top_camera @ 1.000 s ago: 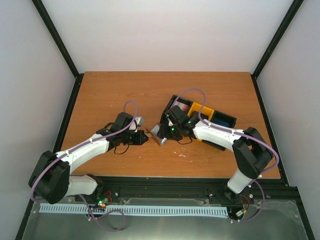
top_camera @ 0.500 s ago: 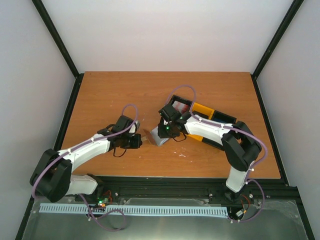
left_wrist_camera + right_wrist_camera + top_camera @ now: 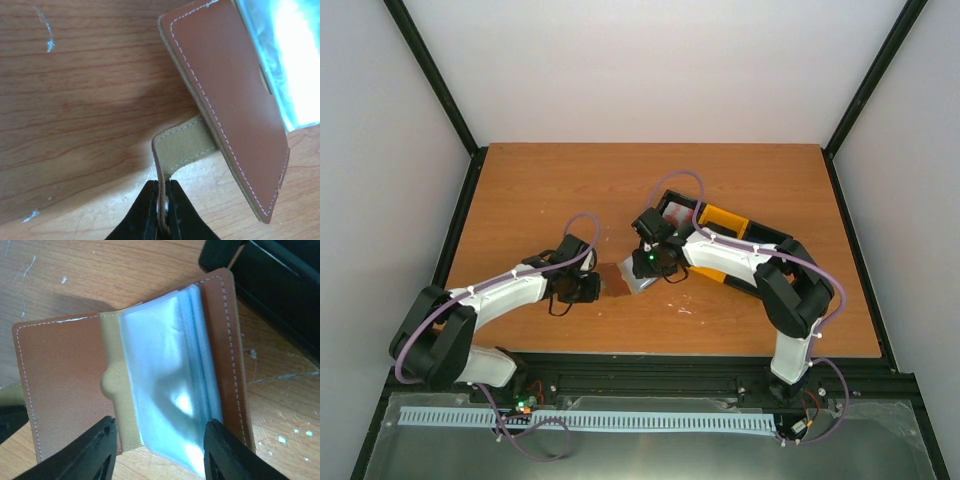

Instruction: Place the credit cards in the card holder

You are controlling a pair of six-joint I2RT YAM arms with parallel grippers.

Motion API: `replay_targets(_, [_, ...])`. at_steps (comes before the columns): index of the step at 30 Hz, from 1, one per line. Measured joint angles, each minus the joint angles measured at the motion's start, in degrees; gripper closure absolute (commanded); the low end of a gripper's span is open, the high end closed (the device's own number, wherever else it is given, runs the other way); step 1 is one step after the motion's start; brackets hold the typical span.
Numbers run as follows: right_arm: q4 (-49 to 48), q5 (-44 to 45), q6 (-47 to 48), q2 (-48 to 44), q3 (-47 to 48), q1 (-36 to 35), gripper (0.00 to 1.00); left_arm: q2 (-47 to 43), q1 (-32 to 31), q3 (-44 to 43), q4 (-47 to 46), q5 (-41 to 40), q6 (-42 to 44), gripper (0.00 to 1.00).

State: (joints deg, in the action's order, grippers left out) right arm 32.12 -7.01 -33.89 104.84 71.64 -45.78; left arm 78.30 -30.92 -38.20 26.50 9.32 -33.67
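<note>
Left arm: the left fingers (image 3: 162,207) are pressed together on the tip of the tan strap (image 3: 182,145), just left of the holder.
Holder: the small brown stitched-leather folding card holder (image 3: 65,375) lies open on the wooden worktop (image 3: 540,190), between the two sets of fingers; seen from the left wrist, its cover (image 3: 225,100) throws a shadow on the wood.
Inside: clear, pale blue plastic sleeves (image 3: 165,390) fan out from the holder's fold.
Right arm: the right fingers (image 3: 160,442) are spread, one on each side of the sleeves at the holder's edge; contact cannot be told.
Behind: the black-and-yellow compartment tray (image 3: 725,218) sits just beyond and right of the holder.
Cards: a reddish flat piece (image 3: 678,212) lies in the compartment nearest the holder, too small to identify.
</note>
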Motion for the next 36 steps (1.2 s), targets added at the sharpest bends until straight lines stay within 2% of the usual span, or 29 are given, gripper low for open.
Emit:
replay_targets(3, [0.48, 0.96, -0.09, 0.02, 0.31, -0.37, 0.49, 0.35, 0.0, 0.0, 0.26, -0.17, -0.13, 0.99])
replay_targets(6, [0.94, 1.4, 0.09, 0.33, 0.57, -0.5, 0.56, 0.42, 0.0, 0.0, 0.28, -0.17, -0.17, 0.99])
replay_targets(9, [0.63, 0.33, 0.02, 0.96, 0.66, -0.5, 0.68, 0.55, 0.0, 0.0, 0.28, -0.17, -0.17, 0.99])
replay_targets(11, [0.22, -1.01, 0.24, 1.22, 0.63, -0.5, 0.7, 0.72, 0.0, 0.0, 0.28, -0.17, -0.17, 0.99])
replay_targets(23, [-8.22, -15.5, -0.13, 1.16, -1.99, -0.5, 0.5, 1.09, 0.0, 0.0, 0.24, -0.15, -0.17, 0.99])
replay_targets(26, [-10.21, -18.8, -0.13, 1.42, -2.05, -0.5, 0.46, 1.09, 0.0, 0.0, 0.28, -0.2, -0.26, 0.92])
replay_targets(30, [-13.31, -22.6, 0.11, 2.97, -2.05, -0.5, 0.41, 1.09, 0.0, -0.02, 0.57, -1.18, -0.96, 0.77])
replay_targets(34, [-15.06, -24.46, 0.07, 5.14, -2.05, -0.5, 0.42, 0.74, 0.0, -0.63, 2.14, -3.54, -2.69, 0.7])
replay_targets(36, [-15.3, -25.07, 0.07, 6.45, -1.95, -0.5, 0.42, -0.26, 0.0, -1.22, 3.52, -5.42, -4.17, 0.62])
